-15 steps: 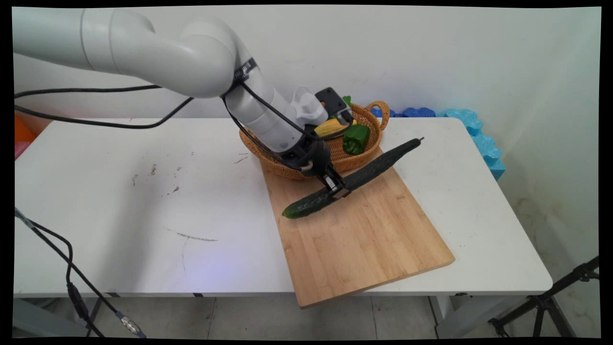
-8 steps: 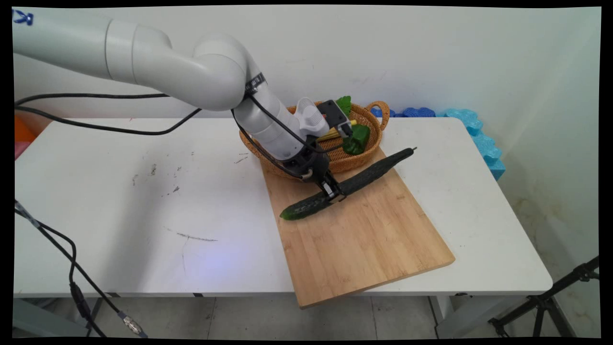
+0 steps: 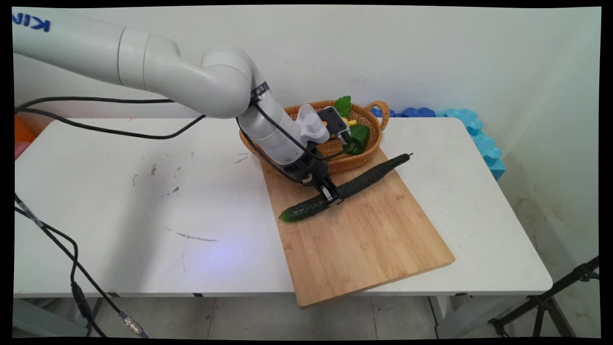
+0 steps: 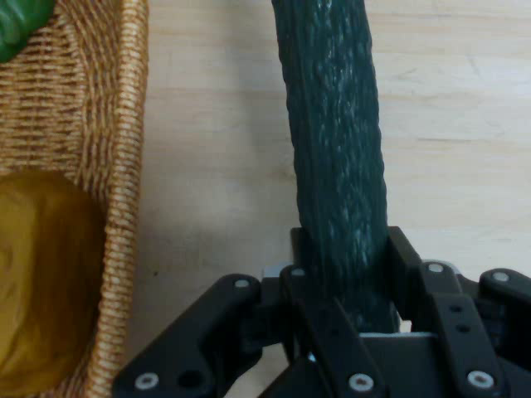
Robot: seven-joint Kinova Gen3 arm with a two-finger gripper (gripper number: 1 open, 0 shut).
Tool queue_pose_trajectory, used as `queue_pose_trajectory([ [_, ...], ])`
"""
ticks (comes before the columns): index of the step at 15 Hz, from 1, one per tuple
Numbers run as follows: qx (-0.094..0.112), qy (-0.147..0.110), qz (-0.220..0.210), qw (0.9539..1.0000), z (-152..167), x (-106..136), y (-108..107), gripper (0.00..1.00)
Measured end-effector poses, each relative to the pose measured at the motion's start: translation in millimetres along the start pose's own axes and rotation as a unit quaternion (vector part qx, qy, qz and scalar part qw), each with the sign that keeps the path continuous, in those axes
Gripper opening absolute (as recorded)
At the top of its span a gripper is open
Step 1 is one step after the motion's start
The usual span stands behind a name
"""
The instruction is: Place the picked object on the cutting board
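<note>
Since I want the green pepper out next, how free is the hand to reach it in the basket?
Probably not as things stand: the hand is shut on the cucumber at the cutting board. The green pepper lies uncovered in the basket close by.

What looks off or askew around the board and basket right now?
Nothing is spilled or damaged. The cutting board juts past the table's near edge, and the basket sits partly on its far corner. The gripper is clamped on the cucumber, which lies diagonally across the board.
</note>
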State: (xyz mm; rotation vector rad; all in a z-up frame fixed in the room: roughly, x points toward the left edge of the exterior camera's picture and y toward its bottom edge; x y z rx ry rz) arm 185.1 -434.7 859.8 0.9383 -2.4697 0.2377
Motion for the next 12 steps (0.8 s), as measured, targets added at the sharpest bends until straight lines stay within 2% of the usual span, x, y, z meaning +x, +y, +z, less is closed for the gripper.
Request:
queue_pose_trajectory([
  [6,0.0,-0.002,0.002,1.0,9.1,-2.9,-0.8,0.0],
  [7,0.0,-0.002,0.003,1.0,10.6,-3.2,-0.9,1.0],
  [12,-0.003,0.001,0.007,1.0,16.8,-3.5,-0.4,1.0],
])
